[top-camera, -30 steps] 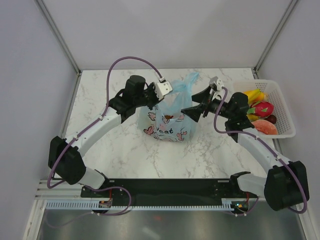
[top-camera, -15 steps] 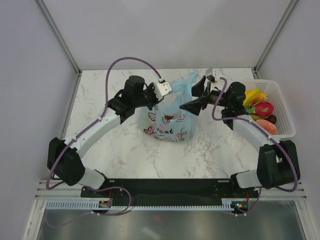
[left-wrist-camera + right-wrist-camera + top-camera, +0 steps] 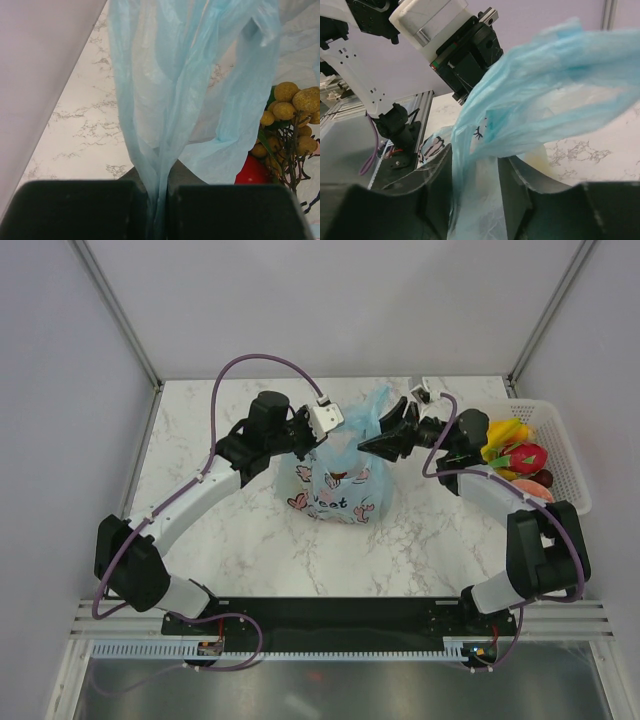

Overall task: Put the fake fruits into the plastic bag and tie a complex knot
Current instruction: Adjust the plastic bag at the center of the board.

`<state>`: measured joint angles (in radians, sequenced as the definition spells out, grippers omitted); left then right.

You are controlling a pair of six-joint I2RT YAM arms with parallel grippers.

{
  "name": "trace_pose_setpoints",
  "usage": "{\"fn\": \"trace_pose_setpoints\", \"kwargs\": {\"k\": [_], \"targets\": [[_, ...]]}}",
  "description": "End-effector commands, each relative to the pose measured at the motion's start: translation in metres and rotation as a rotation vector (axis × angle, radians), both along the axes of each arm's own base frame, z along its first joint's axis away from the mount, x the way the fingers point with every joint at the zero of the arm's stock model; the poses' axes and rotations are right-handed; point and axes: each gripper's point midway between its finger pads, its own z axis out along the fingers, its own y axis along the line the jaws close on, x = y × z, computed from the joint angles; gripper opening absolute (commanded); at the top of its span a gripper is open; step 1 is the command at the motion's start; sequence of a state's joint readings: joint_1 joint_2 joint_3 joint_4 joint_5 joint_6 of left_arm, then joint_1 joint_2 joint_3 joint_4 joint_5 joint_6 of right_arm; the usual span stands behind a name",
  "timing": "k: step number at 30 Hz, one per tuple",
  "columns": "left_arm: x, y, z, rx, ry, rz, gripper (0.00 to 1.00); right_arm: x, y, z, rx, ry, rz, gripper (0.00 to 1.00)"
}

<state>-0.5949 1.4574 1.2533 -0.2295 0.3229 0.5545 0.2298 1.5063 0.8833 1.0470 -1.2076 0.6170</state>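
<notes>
Plastic bag [image 3: 165, 100]: pinched L fingers [image 3: 75, 210], betw R fingers [image 3: 395, 210]

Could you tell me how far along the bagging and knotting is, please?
Done: a tan cluster sits in the plastic bag. In hand: left gripper pinches one handle; right gripper straddles the other, grip unclear. Remaining: bananas and dragon fruit lie in the basket; no knot yet.

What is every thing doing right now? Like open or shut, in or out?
plastic bag, standing up, mouth open.
left hand, shut, pinching one bag handle.
right hand, fingers on either side of the other handle; can't tell if it is squeezing.
tan round cluster, inside the bag.
red fruit, inside the bag, under the cluster.
basket, holding fruits.
fake fruits, in the basket, not bagged yet.
</notes>
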Motion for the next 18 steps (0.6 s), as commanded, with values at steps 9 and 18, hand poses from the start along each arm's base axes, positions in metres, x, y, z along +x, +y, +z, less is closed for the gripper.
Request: {"fn": "trace_pose_setpoints", "kwargs": {"k": [9,18], "targets": [[-0.005,-0.002,0.023,-0.059,-0.035,-0.019,0.02,0.019,-0.007,0.007,-0.085,-0.070,-0.245,0.00],[-0.012,-0.003,0.020,-0.049,-0.035,-0.045,0.02,0.052,-0.051,0.006,-0.161,-0.030,-0.751,0.00]]}}
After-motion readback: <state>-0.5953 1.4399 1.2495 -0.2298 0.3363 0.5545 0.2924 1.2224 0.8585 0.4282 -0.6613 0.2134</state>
